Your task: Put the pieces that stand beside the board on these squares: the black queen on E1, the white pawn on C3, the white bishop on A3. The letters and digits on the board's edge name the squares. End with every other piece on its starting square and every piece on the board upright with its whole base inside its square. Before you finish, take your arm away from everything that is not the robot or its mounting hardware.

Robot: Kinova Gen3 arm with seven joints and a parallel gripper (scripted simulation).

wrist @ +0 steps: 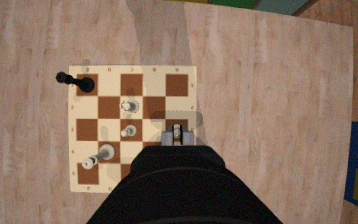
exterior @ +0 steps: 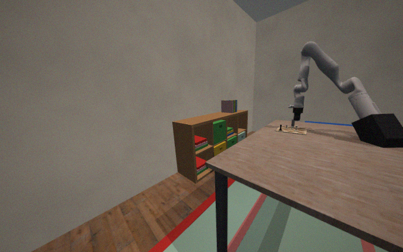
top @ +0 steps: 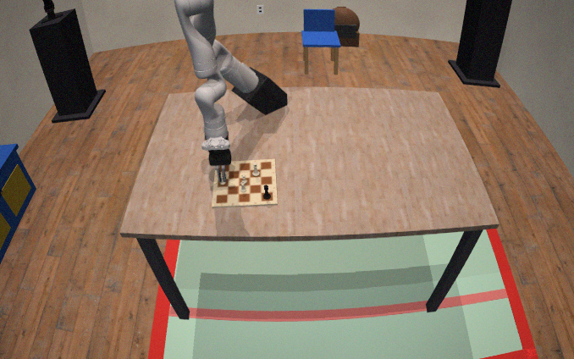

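A wooden table [top: 364, 140] on dark legs carried two things directly on its top — a small chessboard [top: 245, 203] and the arm's black base block [top: 264, 95]. The board lay flat toward the table's front-left part, well apart from the right edge. The base block sat near the back edge — behind the board and apart from it.

We see the black queen [wrist: 84, 84] upright on the board's [wrist: 192, 95] corner square, a white pawn [wrist: 128, 131] mid-board, the white bishop [wrist: 175, 134] pinched between the fingers.
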